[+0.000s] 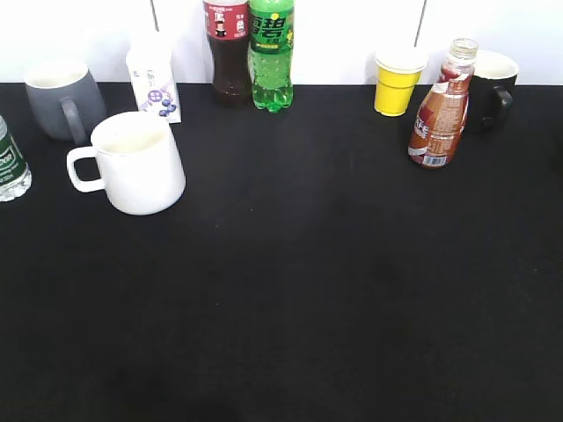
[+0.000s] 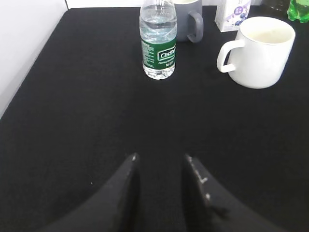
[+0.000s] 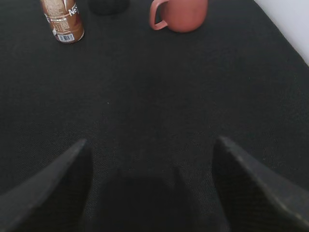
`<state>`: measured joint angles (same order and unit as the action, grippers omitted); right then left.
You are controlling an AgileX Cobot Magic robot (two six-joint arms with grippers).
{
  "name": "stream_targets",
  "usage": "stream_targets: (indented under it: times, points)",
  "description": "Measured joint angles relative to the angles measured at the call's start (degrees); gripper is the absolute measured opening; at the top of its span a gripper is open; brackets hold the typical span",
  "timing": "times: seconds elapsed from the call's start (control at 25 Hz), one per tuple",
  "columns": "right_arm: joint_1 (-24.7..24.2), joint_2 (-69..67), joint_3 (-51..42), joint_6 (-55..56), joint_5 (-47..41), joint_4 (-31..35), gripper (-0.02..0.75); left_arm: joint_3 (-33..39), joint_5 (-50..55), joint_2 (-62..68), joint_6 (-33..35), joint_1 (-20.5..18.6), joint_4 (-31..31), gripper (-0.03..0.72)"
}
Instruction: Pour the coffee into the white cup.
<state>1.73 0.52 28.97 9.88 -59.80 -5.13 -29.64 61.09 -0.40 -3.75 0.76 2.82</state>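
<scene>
The coffee bottle (image 1: pixel 439 110), brown with a red-and-white label and no cap, stands upright at the back right; its lower half shows at the top left of the right wrist view (image 3: pixel 62 20). The white cup (image 1: pixel 134 163) stands at the left, handle to the left, and shows in the left wrist view (image 2: pixel 260 50). My left gripper (image 2: pixel 160 157) is part open and empty, well above the black table, well short of the cup. My right gripper (image 3: pixel 152 142) is wide open and empty, well short of the bottle. Neither gripper shows in the exterior view.
A grey mug (image 1: pixel 57 98), a small white carton (image 1: pixel 154 83), a cola bottle (image 1: pixel 229 53), a green soda bottle (image 1: pixel 271 54), a yellow paper cup (image 1: pixel 398 81) and a black mug (image 1: pixel 491 88) line the back. A water bottle (image 2: pixel 158 41) stands left of the cup. A reddish-brown mug (image 3: pixel 179 13) stands right of the coffee.
</scene>
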Motion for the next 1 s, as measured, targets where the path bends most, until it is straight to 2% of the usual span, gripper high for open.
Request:
stream_targets:
  times: [0.48,0.52,0.6,0.64,0.68,0.84,0.88,0.92,1.0]
  points:
    - [0.0,0.0,0.0,0.0,0.0,0.0,0.587,0.0,-0.1,0.0,0.0,0.0,0.0,0.242]
    - [0.0,0.0,0.0,0.0,0.0,0.0,0.587,0.0,-0.1,0.1,0.0,0.0,0.0,0.280]
    - [0.0,0.0,0.0,0.0,0.0,0.0,0.587,-0.4,-0.7,3.8,0.0,0.0,-0.5,0.455]
    - [0.0,0.0,0.0,0.0,0.0,0.0,0.587,-1.2,-3.4,7.2,0.0,0.0,-1.2,0.523]
    - [0.0,0.0,0.0,0.0,0.0,0.0,0.587,-2.2,-8.4,11.3,0.1,0.0,-2.0,0.554]
    - [0.0,0.0,0.0,0.0,0.0,0.0,0.587,-3.9,-36.5,30.9,2.5,0.0,-4.8,0.567]
    - [0.0,0.0,0.0,0.0,0.0,0.0,0.587,-3.9,-39.2,33.1,2.6,0.0,-4.9,0.567]
    - [0.0,0.0,0.0,0.0,0.0,0.0,0.587,-3.9,-47.6,39.2,2.6,1.2,-4.9,0.569]
    - [0.0,0.0,0.0,0.0,0.0,0.0,0.587,-3.9,-55.4,48.4,2.6,6.0,-5.1,0.568]
